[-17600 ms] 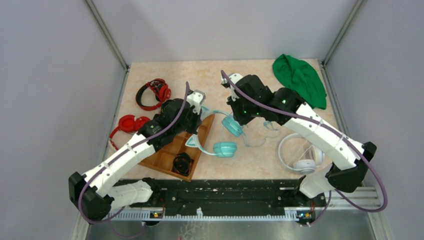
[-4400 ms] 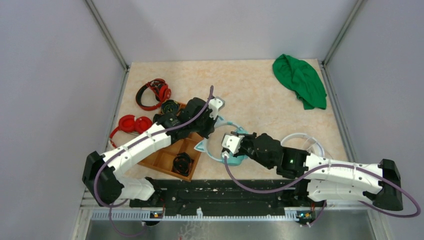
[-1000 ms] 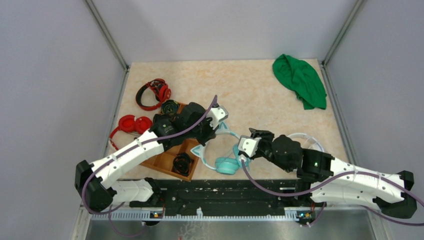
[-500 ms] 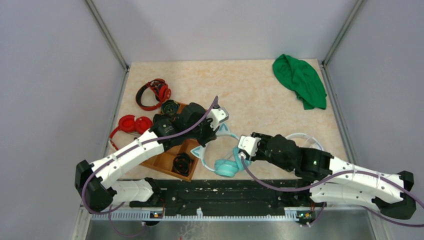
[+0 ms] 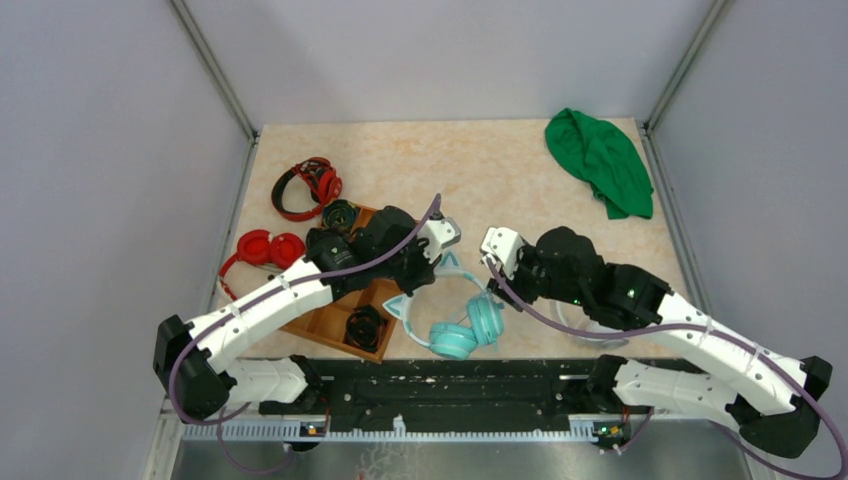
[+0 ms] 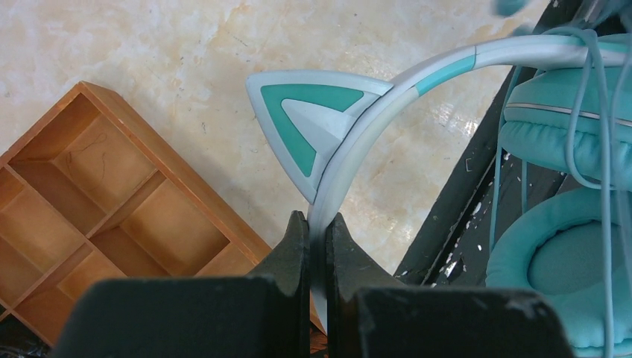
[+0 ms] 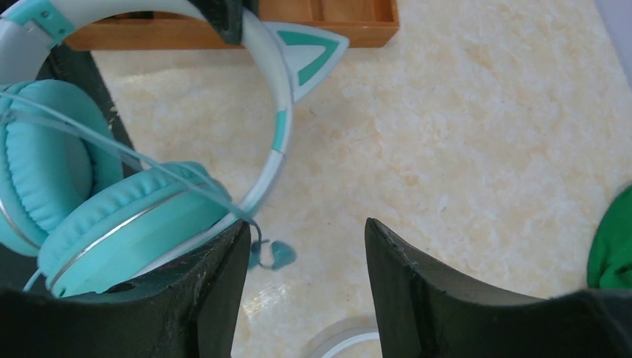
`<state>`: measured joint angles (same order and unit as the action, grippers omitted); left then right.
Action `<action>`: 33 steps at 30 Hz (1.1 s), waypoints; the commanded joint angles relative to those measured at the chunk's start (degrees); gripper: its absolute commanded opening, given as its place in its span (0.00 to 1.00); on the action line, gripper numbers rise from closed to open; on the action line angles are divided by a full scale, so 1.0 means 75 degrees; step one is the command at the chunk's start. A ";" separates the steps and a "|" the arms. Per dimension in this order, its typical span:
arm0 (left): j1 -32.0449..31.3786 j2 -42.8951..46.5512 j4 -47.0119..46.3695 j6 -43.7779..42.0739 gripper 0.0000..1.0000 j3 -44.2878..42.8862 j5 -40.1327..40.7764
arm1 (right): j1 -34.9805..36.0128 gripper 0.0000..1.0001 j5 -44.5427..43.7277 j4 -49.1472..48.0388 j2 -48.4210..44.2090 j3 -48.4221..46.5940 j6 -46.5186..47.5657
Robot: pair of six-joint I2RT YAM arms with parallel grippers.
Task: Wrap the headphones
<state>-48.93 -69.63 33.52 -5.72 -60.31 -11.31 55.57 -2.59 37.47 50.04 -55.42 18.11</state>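
The teal headphones [image 5: 466,327] are held up near the table's front edge, ear cups together, and the pale cat-ear headband [image 6: 387,104] arches up from them. My left gripper [image 6: 318,224] is shut on the headband just below one cat ear [image 6: 305,123]. The thin cable [image 7: 149,168] runs across the ear cups [image 7: 112,224], and its teal plug end [image 7: 279,256] hangs in the air. My right gripper [image 7: 305,227] is open just right of the cups with nothing between its fingers; the cable passes by the tip of its left finger [image 7: 223,268].
A wooden compartment tray [image 5: 330,325] holding black items sits left of the headphones. Two red headphones [image 5: 310,185] [image 5: 258,250] lie further left. A green cloth [image 5: 600,160] is at the back right. A white headphone hoop [image 7: 346,339] lies under the right arm.
My right gripper has pulled back from the ear cups, moving away from the front edge, and its jaws have widened. The ear cups shifted slightly right. The left gripper keeps its hold.
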 commanded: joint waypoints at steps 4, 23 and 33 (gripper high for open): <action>-0.0051 0.0203 -0.0577 0.0221 0.00 -0.0220 -0.0238 | -0.0041 0.58 0.1314 0.0812 0.0590 -0.0653 -0.0259; -0.0052 0.0513 -0.0987 0.0364 0.00 -0.0295 0.1049 | -0.1012 0.82 -0.0079 -0.0400 -0.0611 -0.2051 -0.2533; -0.0051 0.0395 -0.1505 0.1227 0.00 -0.0545 0.2680 | -0.1410 0.86 -0.3533 0.0055 -0.0679 -0.1994 -0.4257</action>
<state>-49.32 -67.72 29.78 -1.85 -60.45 3.31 45.60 -16.75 36.58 44.71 -69.43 -7.35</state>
